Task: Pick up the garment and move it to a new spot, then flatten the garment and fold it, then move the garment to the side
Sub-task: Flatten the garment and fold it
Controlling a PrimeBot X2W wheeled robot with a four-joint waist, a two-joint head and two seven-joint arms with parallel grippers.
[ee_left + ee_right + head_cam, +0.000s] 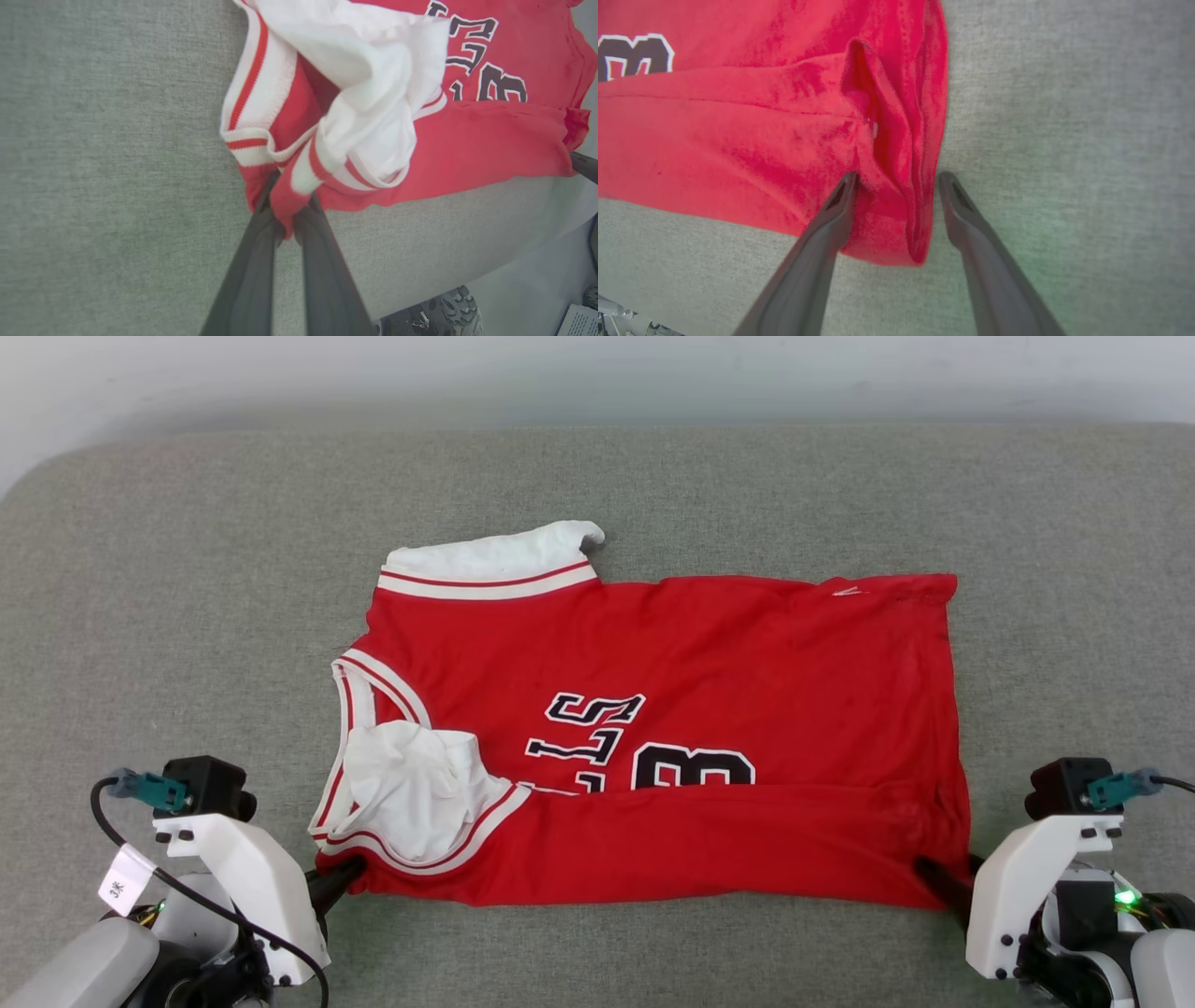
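The garment [672, 653], a red jersey with striped trim, white lining and black letters, lies spread on the grey cushion, its near strip folded over. My left gripper [347, 877] is shut on the garment's [467, 149] near left corner by the armhole; the left wrist view shows the red cloth pinched between the fingers [252, 261]. My right gripper [943, 882] is open at the near right corner. In the right wrist view its fingers [831, 219] straddle the bunched hem of the garment [738, 140], one on the cloth, one on the cushion.
The grey cushion [187, 616] extends wide on all sides of the jersey, with a pale wall behind it. In the left wrist view the cushion's edge drops to a pale floor [537, 289] with a dark wheel [455, 310] and a paper [579, 322].
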